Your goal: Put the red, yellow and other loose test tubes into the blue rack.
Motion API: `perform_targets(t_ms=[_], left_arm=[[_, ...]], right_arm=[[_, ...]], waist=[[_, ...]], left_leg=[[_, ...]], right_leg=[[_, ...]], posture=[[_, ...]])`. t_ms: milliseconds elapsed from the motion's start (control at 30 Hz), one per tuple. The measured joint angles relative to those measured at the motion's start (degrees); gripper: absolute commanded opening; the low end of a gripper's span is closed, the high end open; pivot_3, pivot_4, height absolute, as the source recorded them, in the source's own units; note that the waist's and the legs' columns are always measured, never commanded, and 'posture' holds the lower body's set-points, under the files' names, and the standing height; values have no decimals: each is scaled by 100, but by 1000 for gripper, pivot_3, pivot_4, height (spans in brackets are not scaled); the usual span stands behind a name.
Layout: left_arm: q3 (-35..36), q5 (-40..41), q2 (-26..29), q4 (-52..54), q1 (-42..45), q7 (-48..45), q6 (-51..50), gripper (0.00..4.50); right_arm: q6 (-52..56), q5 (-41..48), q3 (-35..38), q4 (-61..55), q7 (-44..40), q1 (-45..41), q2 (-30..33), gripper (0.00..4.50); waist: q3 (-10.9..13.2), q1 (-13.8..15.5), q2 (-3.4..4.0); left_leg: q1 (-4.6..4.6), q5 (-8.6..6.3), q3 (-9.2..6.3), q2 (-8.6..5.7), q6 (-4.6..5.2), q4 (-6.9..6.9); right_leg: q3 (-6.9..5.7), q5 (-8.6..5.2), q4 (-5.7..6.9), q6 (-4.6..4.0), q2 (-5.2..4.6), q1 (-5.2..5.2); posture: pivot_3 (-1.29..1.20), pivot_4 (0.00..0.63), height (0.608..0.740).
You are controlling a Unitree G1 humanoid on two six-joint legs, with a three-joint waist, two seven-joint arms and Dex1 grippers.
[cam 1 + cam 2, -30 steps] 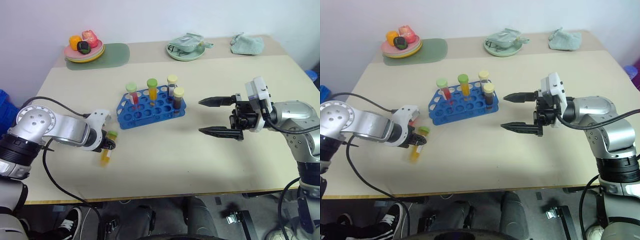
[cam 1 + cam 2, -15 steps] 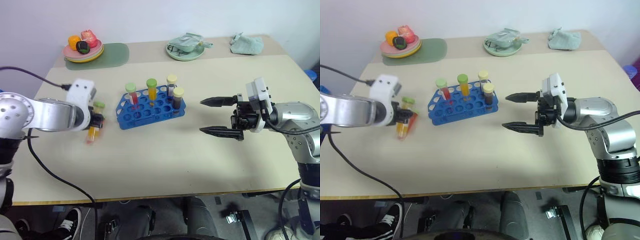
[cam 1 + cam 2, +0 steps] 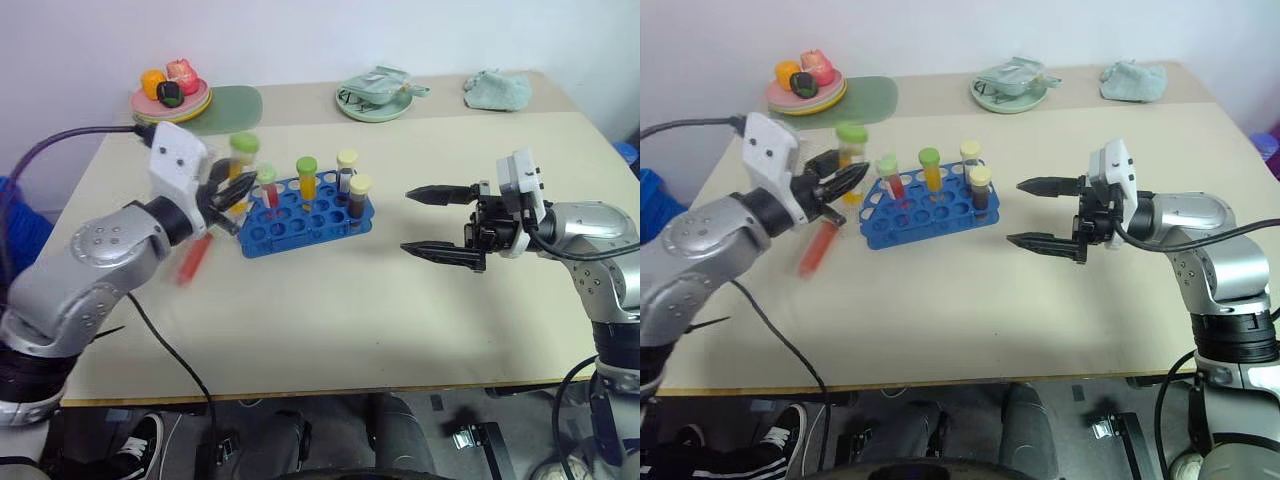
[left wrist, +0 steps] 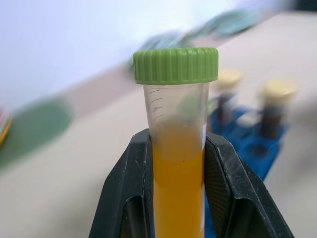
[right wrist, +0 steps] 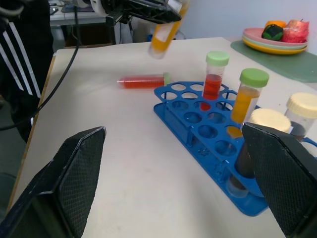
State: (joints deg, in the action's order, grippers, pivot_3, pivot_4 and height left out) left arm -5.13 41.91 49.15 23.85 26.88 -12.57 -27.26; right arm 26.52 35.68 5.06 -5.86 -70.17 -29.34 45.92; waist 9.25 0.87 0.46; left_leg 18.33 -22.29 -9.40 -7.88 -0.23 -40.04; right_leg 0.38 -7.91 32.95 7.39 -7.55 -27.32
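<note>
Since a second ago, swung up and in from low at the table's near-left side: left gripper [image 3: 232,187] now raised just beside the blue rack's [image 3: 300,222] left end, clamped tight on the yellow-orange tube [image 4: 179,148], green cap up, fingers [image 4: 130,188] squeezing its sides. Forearm angled up toward the rack, wrist rolled over. Still parked right of the rack, jaws spread wide and pointing left with nothing between them: right gripper [image 3: 442,222]. Lying loose on the table [image 3: 420,310] left of the rack: a red tube [image 5: 143,81], pretty smeared in the head views. Already standing in the rack: four capped tubes. Lower end of the held tube sticking out below the fingers.
</note>
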Motion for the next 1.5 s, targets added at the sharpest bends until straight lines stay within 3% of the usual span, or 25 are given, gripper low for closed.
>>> perform_targets(t_ms=[200, 333, 600, 833, 1133, 1500], left_arm=[[-517, -1068, -1008, -1228, 111, -1688, 1222, 811], [-510, -1389, -1610, -1810, 306, -2096, 1624, 811], [-536, -2310, -2221, -2417, 498, -2465, 2271, 811], [-609, -3307, -2915, -3230, 649, -2106, 3113, 811], [-641, -3852, -3162, -3712, 675, -2003, 3688, 811], [-517, -3723, -3453, -3694, 463, -2220, 3746, 811]], right_arm=[[4, -59, 27, -38, 102, 106, -1, 4500], [65, -54, 105, -135, 267, 174, 1, 4500], [193, 8, 316, -321, 479, 340, 14, 4500], [318, 65, 352, -419, 654, 360, 14, 4500], [326, 66, 353, -419, 692, 360, 15, 4500], [355, 66, 462, -504, 698, 406, 63, 4500]], waist=[[0, -2, -1], [0, -1, -2], [-1, -2, -3], [-1, 3, -4], [-2, 1, -3], [-5, 1, -2]], left_leg=[[3, -3, -2, 1, 7, -3], [3, -3, -6, 1, 8, -5], [3, -3, -5, 2, 8, -6], [3, -3, -6, 1, 10, -6], [4, -3, -7, 3, 10, -5], [3, -3, -10, 12, 11, -5]], right_leg=[[-2, 1, -2, 1, -1, 1], [-2, 2, -7, 1, -1, 0], [-2, 3, -9, 2, -2, 1], [-3, 12, -26, 7, 0, 7], [-3, 20, -36, 8, 1, 9], [-3, 28, -53, 8, 11, 16]], posture=[[0, 150, 740], [0, 150, 740], [0, 150, 740], [0, 150, 740], [0, 150, 740], [0, 150, 740]])
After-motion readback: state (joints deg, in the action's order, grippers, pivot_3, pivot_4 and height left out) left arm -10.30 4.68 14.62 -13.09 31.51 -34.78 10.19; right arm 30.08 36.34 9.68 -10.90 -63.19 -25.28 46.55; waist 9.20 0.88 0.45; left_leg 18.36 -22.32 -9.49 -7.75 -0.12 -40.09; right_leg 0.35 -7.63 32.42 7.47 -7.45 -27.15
